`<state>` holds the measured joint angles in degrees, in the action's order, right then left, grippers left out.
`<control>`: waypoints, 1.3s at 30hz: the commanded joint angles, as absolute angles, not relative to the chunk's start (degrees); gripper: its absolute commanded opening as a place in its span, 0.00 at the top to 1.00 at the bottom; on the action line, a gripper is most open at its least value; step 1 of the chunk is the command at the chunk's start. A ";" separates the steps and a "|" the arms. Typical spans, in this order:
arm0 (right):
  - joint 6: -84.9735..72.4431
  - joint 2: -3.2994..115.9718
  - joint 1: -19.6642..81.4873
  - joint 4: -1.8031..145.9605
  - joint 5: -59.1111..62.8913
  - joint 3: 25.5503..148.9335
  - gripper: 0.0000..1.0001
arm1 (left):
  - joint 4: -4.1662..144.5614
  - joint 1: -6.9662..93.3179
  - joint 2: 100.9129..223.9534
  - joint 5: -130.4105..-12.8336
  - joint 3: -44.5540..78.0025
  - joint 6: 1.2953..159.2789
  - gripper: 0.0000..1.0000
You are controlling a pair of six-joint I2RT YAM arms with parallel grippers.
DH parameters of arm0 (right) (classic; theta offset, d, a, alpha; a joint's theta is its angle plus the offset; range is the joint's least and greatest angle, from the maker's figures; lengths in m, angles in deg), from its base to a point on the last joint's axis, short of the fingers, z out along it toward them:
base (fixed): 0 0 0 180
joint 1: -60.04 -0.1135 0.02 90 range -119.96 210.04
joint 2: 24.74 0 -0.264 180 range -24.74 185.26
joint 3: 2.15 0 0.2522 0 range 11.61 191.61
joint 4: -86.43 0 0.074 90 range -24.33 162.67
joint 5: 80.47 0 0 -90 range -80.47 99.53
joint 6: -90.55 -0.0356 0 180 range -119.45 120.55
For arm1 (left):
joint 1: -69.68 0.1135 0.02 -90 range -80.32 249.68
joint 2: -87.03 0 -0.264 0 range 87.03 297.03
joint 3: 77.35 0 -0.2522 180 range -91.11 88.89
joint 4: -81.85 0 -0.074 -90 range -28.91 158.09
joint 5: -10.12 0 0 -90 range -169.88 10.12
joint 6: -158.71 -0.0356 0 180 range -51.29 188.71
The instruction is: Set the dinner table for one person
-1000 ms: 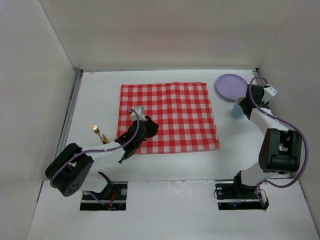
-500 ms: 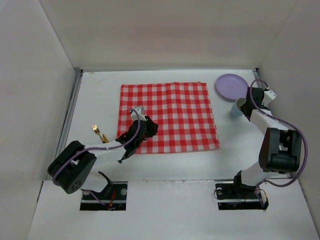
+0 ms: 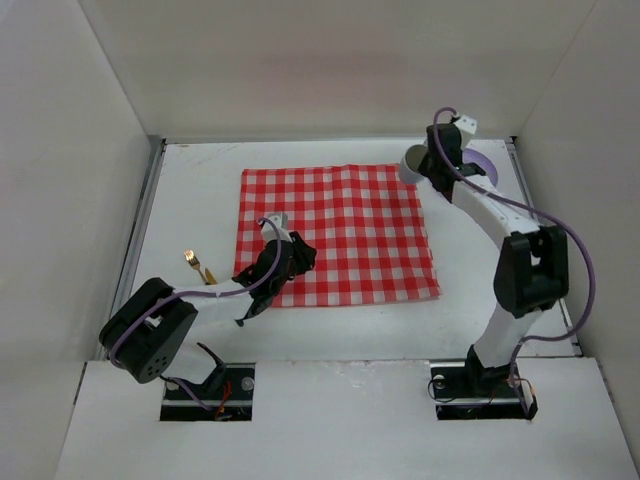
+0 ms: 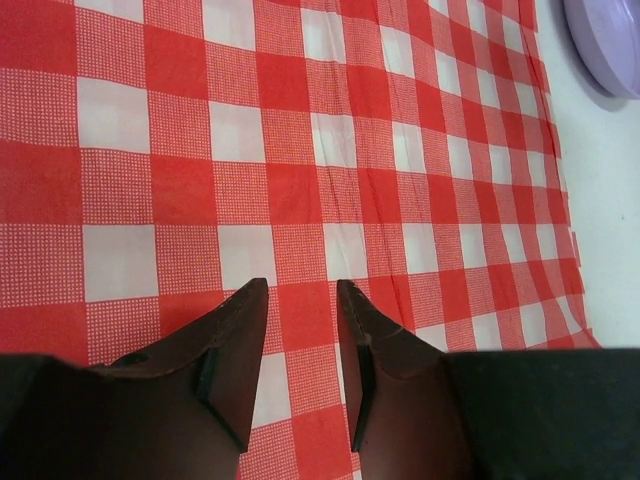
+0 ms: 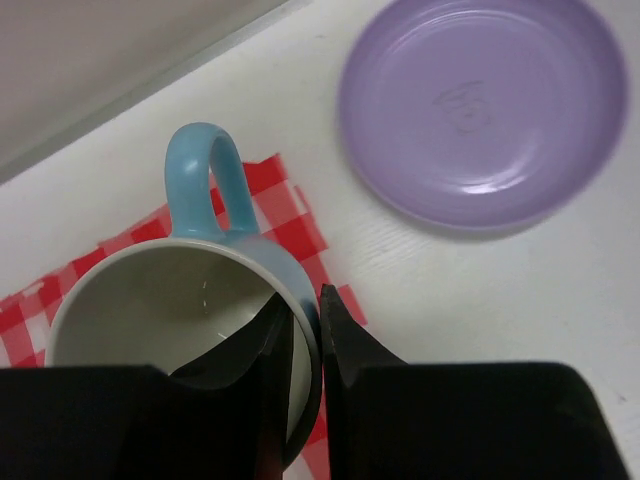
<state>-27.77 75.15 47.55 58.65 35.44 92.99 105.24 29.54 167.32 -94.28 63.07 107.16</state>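
The white dinner table (image 3: 190, 200) carries a red-and-white checked cloth (image 3: 335, 230). My right gripper (image 3: 428, 168) is shut on the rim of a light blue mug (image 3: 411, 163) at the cloth's far right corner. In the right wrist view, my right gripper (image 5: 305, 305) has one finger inside the mug (image 5: 190, 300) and one outside. A purple plate (image 5: 480, 110) lies just right of it, partly hidden by the arm in the top view (image 3: 484, 168). My left gripper (image 3: 303, 257) is open and empty low over the cloth (image 4: 300, 120), as the left wrist view (image 4: 300, 290) shows.
A gold fork (image 3: 198, 266) lies on the table left of the cloth. Metal rails (image 3: 145, 215) run along the table's sides, with white walls around it. The plate's edge shows in the left wrist view (image 4: 610, 40).
My right gripper has carried the mug from right of the cloth, in front of the plate, leftward and back to the cloth's far right corner. The left arm has not moved.
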 commanded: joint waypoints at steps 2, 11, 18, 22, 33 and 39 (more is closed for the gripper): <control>-23.97 82.46 46.46 59.58 34.85 103.35 0.87 | 108.88 30.78 165.86 -95.62 64.28 106.41 0.68; -22.48 91.44 46.02 54.66 33.26 114.08 0.87 | 109.05 31.05 166.66 -95.35 64.11 106.24 0.68; -22.13 95.92 45.76 53.78 33.26 116.72 0.86 | 109.05 31.31 166.57 -95.44 64.28 106.32 0.68; -22.30 98.47 45.76 52.46 33.17 118.92 0.84 | 109.14 31.31 167.09 -95.36 64.11 106.41 0.68; -23.00 95.06 45.76 53.60 32.65 116.38 0.40 | 109.14 31.22 167.45 -95.44 63.93 106.59 0.67; -25.46 81.99 48.03 60.96 29.75 104.19 0.28 | 109.14 31.23 167.36 -95.26 63.93 106.76 0.67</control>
